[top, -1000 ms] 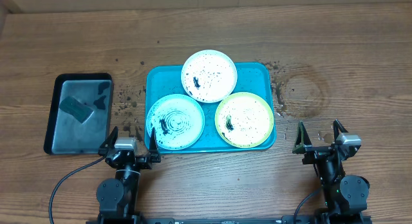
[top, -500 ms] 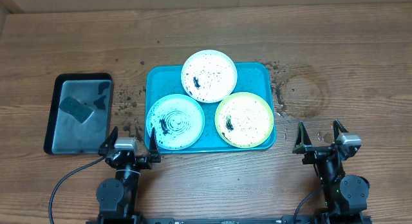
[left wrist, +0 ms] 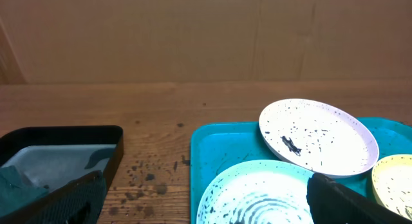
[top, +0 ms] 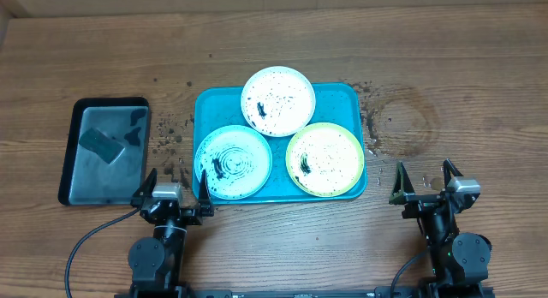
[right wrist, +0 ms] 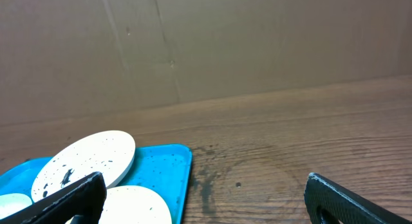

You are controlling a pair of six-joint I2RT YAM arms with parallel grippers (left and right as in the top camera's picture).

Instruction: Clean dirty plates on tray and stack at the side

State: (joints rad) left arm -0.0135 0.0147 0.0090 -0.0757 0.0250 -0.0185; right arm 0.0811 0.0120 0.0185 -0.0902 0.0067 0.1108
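Three dirty plates lie on the teal-blue tray (top: 342, 97) at the table's middle: a white-rimmed plate (top: 277, 101) at the back, a light teal plate (top: 233, 162) front left, a lime green plate (top: 324, 159) front right. All are speckled with dark dirt. My left gripper (top: 174, 186) stands open at the tray's front left corner, holding nothing. My right gripper (top: 424, 180) stands open over bare wood right of the tray. The left wrist view shows the tray (left wrist: 212, 153), the white plate (left wrist: 317, 137) and the teal plate (left wrist: 257, 195). The right wrist view shows the tray (right wrist: 170, 169) and the white plate (right wrist: 84, 161).
A black-rimmed grey tray (top: 128, 174) with a dark sponge (top: 101, 146) lies at the left. Dark crumbs and wet marks (top: 381, 118) dot the wood around the teal tray. A cardboard wall (left wrist: 193, 37) backs the table.
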